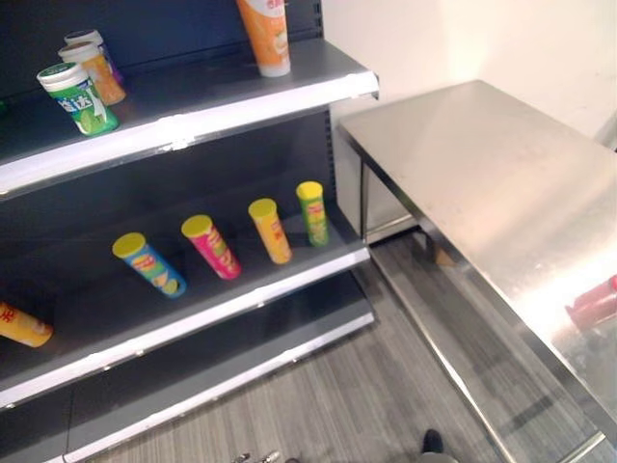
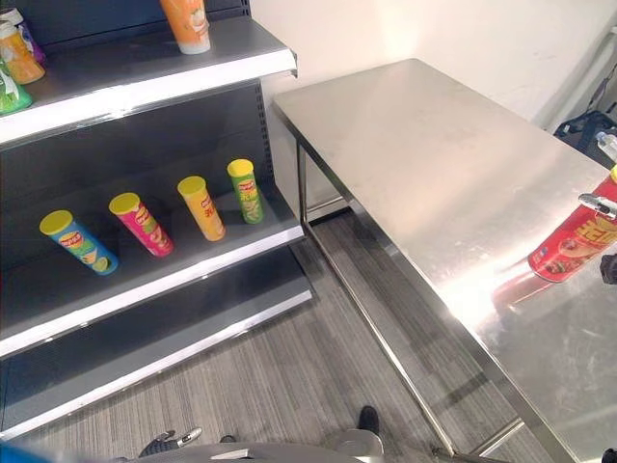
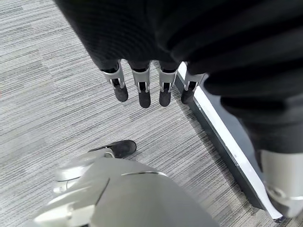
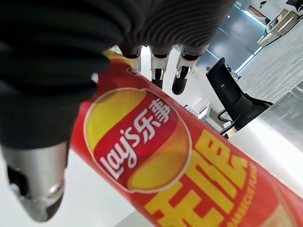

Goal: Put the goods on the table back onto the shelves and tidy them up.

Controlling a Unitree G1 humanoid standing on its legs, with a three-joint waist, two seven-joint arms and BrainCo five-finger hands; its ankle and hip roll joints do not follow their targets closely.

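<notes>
A red chip can [image 2: 569, 246] stands upright on the right end of the steel table [image 2: 434, 164]. My right hand [image 2: 600, 204] is on it at the view's right edge. In the right wrist view the red can [image 4: 180, 175] runs between the fingers [image 4: 158, 71] on one side and the thumb [image 4: 35, 189] on the other, which are still spread. My left hand [image 3: 142, 90] hangs over the grey floor beside the shelf's base with straight fingers and holds nothing.
The dark shelf unit [image 1: 193, 111] stands left of the table. Its middle shelf carries blue [image 1: 149, 265], pink [image 1: 212, 247], yellow [image 1: 271, 230] and green [image 1: 312, 212] cans standing in a row. An orange can [image 1: 265, 34] stands on the top shelf. A dark bag [image 2: 588, 130] sits beyond the table.
</notes>
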